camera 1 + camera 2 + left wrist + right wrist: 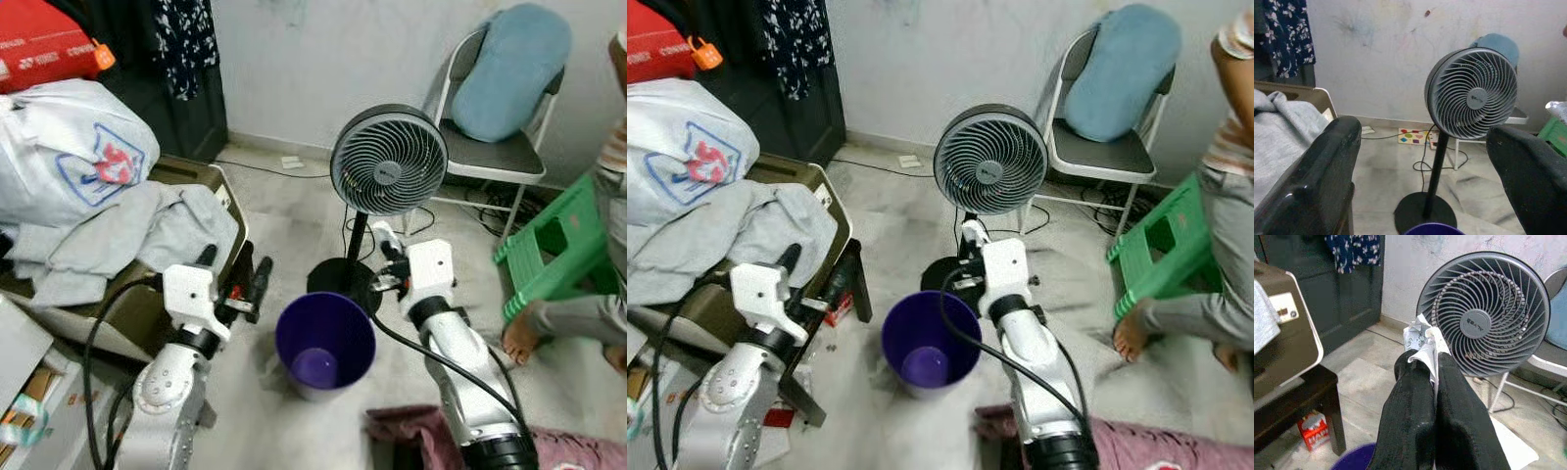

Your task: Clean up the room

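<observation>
Above the purple bin [325,345], right gripper [1426,348] sits just in front of the standing fan [388,162], fingers pressed together on a crumpled white paper scrap [1420,339]. Scrap sticks out past the fingertips, level with the fan's lower grille in the right wrist view. Bin is upright on the floor between the two arms, touching or just beside the fan's round base [340,282]; can't tell which.

Left gripper [1425,171] is held beside the bin's left rim, fingers [1317,181] spread wide, nothing between them. It points toward the fan.

Left of it: a dark printer-like box [1283,342] on a low dark table [847,269], grey clothing [147,235] heaped over it, white plastic bag [73,147] on top. Small red-and-white packet [1313,430] on the floor under the table.

Far side: folding chair [495,157] with a blue cushion [509,69], green plastic stool [554,250], and a person's bare foot [519,333] on the floor beside the stool. Maroon cloth [416,431] lies near the right arm.
</observation>
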`<state>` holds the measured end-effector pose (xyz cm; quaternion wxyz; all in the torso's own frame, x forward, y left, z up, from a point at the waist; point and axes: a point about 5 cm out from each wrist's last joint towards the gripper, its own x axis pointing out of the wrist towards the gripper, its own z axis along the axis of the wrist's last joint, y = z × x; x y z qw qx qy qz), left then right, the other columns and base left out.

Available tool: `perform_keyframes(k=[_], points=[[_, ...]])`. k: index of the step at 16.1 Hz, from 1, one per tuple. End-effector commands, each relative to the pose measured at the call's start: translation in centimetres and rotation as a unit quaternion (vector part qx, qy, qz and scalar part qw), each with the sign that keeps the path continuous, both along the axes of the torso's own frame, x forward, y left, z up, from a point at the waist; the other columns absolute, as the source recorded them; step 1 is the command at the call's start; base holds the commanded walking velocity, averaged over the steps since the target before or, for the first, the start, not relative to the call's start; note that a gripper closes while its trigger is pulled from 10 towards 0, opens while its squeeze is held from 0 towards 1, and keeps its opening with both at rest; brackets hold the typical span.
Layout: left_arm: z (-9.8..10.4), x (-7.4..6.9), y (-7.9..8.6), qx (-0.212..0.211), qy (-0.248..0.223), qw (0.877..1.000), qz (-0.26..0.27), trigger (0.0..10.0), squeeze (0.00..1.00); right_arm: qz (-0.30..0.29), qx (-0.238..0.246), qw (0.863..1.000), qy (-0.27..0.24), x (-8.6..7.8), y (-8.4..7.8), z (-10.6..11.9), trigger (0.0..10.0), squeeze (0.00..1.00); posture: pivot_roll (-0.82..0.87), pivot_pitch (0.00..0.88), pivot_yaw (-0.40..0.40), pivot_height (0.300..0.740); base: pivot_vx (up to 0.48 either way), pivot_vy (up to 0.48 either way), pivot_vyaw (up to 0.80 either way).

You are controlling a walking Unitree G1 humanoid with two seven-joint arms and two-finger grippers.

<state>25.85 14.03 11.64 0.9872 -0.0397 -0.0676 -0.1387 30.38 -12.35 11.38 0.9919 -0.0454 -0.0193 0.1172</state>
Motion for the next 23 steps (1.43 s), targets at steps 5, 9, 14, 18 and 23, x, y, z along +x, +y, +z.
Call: perform_keyframes(k=[5, 9, 14, 18, 23], points=[[0.06, -0.03, -0.17, 0.001, 0.0, 1.0, 0.0, 10.0, 0.0, -0.001, -0.001, 1.0, -0.002, 0.13, -0.27, 0.02, 10.0, 0.0, 0.05, 0.062, -0.05, 0.74, 0.273, 0.0, 0.0], [-0.05, 0.05, -0.08, 0.005, 0.004, 1.0, 0.009, 10.0, 0.0, 0.001, -0.007, 1.0, -0.004, 0.15, -0.15, -0.05, 10.0, 0.0, 0.05, 0.063, -0.049, 0.74, 0.064, 0.0, 0.2], [-0.05, 0.19, 0.03, 0.011, 0.004, 1.0, 0.018, 10.0, 0.0, 0.008, -0.007, 1.0, -0.006, 0.19, 0.23, -0.06, 10.0, 0.0, 0.05, 0.061, -0.05, 0.74, 0.0, 0.0, 0.8], [0.14, 0.15, -0.34, 0.004, -0.002, 1.0, 0.005, 10.0, 0.0, 0.006, -0.006, 1.0, -0.007, 0.33, 0.33, 0.01, 10.0, 0.0, 0.05, 0.062, -0.051, 0.74, 0.0, 0.0, 0.6], [0.14, 0.09, -0.45, 0.0, -0.001, 1.0, 0.001, 10.0, 0.0, -0.007, 0.002, 1.0, 0.006, 0.37, 0.08, -0.25, 10.0, 0.0, 0.05, 0.063, -0.049, 0.74, 0.0, 0.0, 0.0]])
